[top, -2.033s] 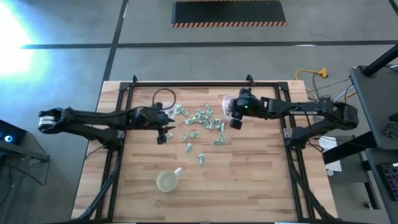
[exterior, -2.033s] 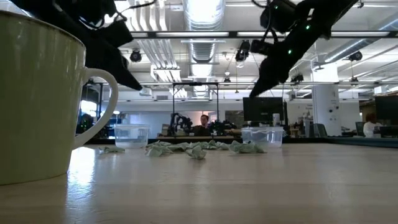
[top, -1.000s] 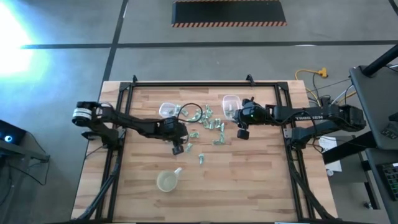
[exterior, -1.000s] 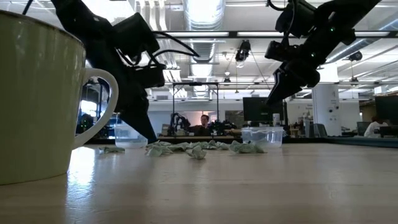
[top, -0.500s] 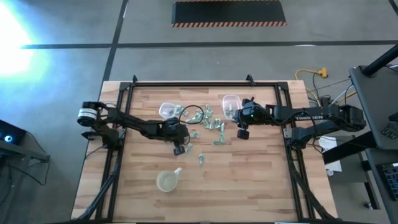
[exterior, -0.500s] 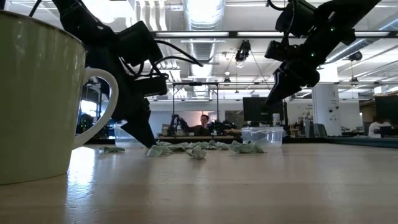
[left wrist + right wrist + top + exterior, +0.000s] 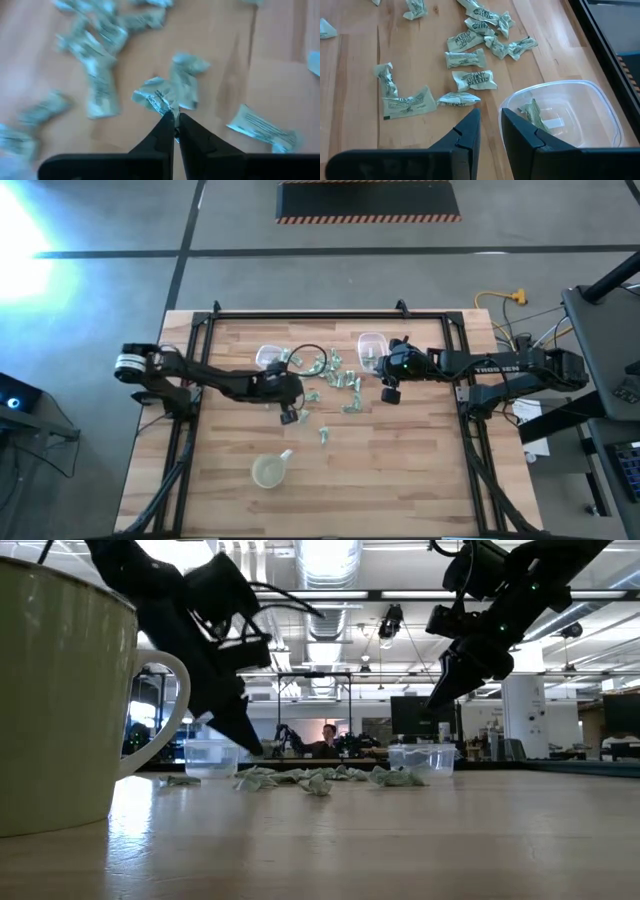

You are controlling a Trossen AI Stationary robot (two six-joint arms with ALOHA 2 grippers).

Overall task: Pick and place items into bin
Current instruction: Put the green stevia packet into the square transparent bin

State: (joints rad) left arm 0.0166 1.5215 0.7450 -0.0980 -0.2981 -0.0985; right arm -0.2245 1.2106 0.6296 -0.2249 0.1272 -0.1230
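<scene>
Overhead view straight down on the table [image 7: 400, 470], low view level across it, wrist views close above, all sharing the wrappers [image 7: 335, 372].

Grey concrete floor [image 7: 90, 290], hazard-striped mat [image 7: 368, 200], ceiling ducts [image 7: 330, 560] and lights.

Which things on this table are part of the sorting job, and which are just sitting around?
Job:
wrapped pieces
clear bin by the right gripper
second clear bin
left gripper, shut on one piece

Lying about:
yellowish cup

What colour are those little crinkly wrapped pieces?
Pale green wrappers with dark print and silvery edges; clearest in the right wrist view.
</scene>
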